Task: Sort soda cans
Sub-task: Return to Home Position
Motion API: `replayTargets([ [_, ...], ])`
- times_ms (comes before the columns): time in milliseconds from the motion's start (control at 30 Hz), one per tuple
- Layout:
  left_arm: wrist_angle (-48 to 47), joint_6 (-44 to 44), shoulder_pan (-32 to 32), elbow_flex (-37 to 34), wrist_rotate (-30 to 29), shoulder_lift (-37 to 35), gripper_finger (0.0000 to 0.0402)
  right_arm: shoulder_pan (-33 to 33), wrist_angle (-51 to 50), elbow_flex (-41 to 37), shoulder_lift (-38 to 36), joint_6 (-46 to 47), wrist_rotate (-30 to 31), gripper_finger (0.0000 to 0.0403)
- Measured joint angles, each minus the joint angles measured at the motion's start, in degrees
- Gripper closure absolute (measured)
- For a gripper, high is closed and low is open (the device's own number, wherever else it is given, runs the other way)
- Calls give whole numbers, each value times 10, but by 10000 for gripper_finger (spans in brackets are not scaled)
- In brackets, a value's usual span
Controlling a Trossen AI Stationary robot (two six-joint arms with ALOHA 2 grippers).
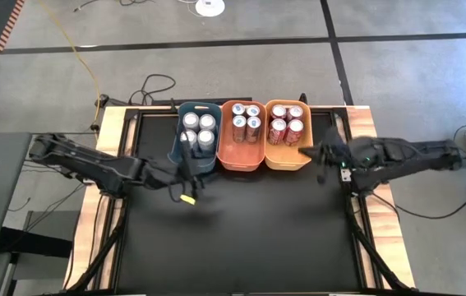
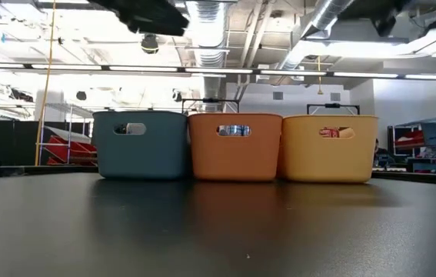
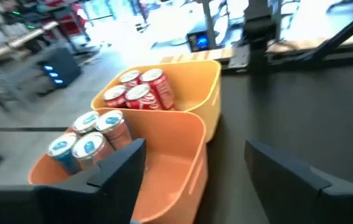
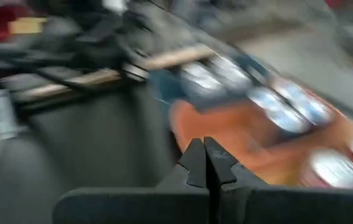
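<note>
The tabletop point(image 1: 241, 238) is a matte black sheet edged with pale wood strips. It stands on a grey concrete floor point(image 1: 413, 74) crossed by dark lines and a loose yellow cable point(image 1: 85, 62). The low view looks past it into a hall with silver ceiling ducts point(image 2: 210, 19) and strip lights. Three smooth plastic bins with rounded corners and oval handle slots stand touching in a row: a blue bin point(image 1: 200, 105), an orange bin point(image 1: 241, 159) and a yellow bin point(image 1: 286, 161). The twelve soda cans point(image 1: 246, 122) are small metal cylinders standing upright with silver tops up, four to a bin. Those in the orange bin are white and blue, those in the yellow bin are red, and the sides of those in the blue bin are hidden. The left end effector point(image 3: 195, 149) hangs at the blue bin's front edge, its dark fingers spread wide and empty, with the orange and yellow bins just ahead of it. The right end effector point(image 4: 205, 150) hangs just beside the yellow bin's outer front corner, fingers pressed together on nothing, the row of bins lying between it and the left one.
</note>
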Motion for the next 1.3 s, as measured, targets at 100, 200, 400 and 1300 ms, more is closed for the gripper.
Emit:
replayTargets([
  [100, -9, -10, 12, -28, 40, -53, 156, 77, 108, -51, -25, -71, 6, 403],
  [200, -10, -20, 19, -53, 58, -102, 187, 133, 222, -102, -34, -127, 7, 403],
  [400, -7, -24, 20, -110, 76, -194, 264, 197, 340, -162, -19, -218, 7, 403],
  [1300, -41, -69, 36, -282, 50, -430, 401, 49, 390, -307, -177, -248, -118, 403],
])
